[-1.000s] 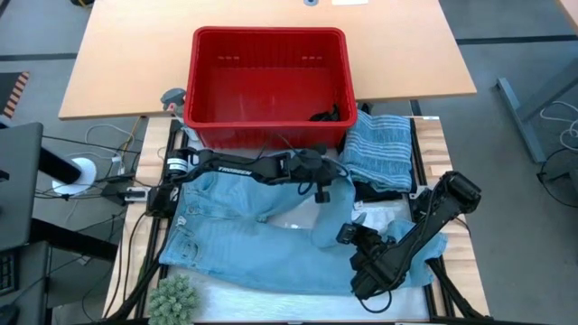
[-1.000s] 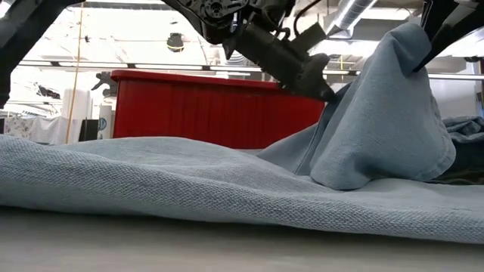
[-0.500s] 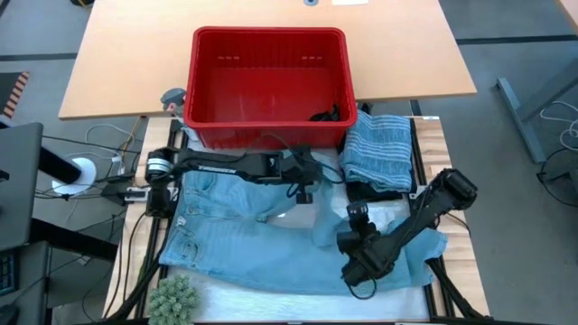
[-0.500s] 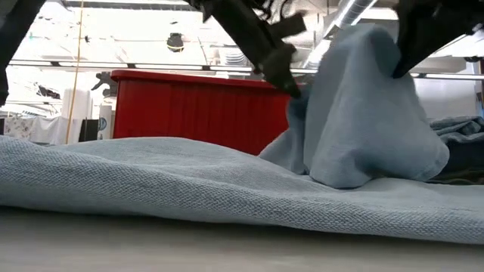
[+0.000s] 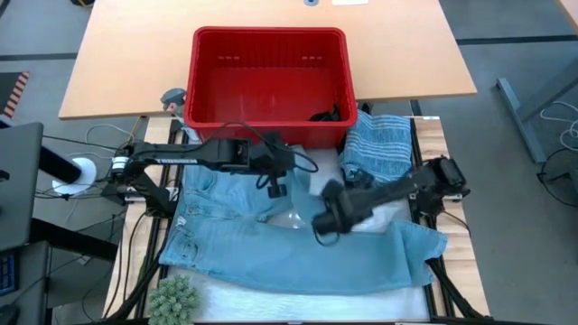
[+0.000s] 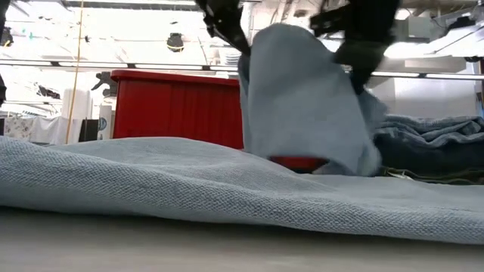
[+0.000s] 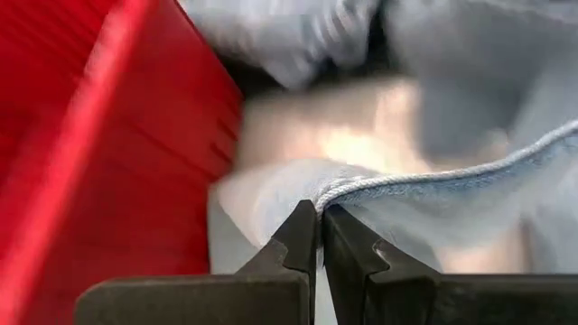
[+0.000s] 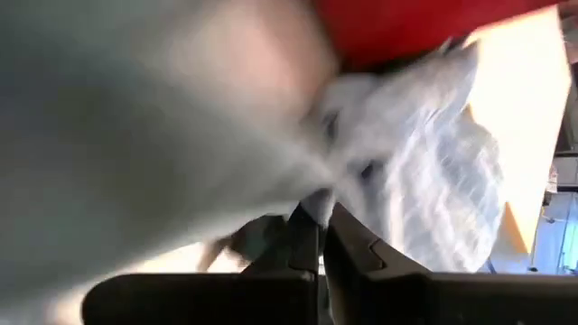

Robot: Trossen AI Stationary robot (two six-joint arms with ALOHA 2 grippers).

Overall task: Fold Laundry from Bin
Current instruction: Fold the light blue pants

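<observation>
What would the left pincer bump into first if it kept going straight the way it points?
Beyond the light blue jeans pinched in the shut left pincer, probably bare table, then the bunched cloth beyond. The red bin passes alongside. Depth is unclear.

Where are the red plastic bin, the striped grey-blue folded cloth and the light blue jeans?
Red rectangular plastic bin (image 5: pixel 269 34): high view, far rim.
Striped grey-blue folded cloth (image 5: pixel 379 149): high view, middle of its top.
Light blue denim jeans (image 5: pixel 237 251): high view, flat part of the leg.

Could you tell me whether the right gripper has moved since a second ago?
Yes. The right gripper, shut on the light blue garment, has swung leftward and closer to the red bin.
</observation>
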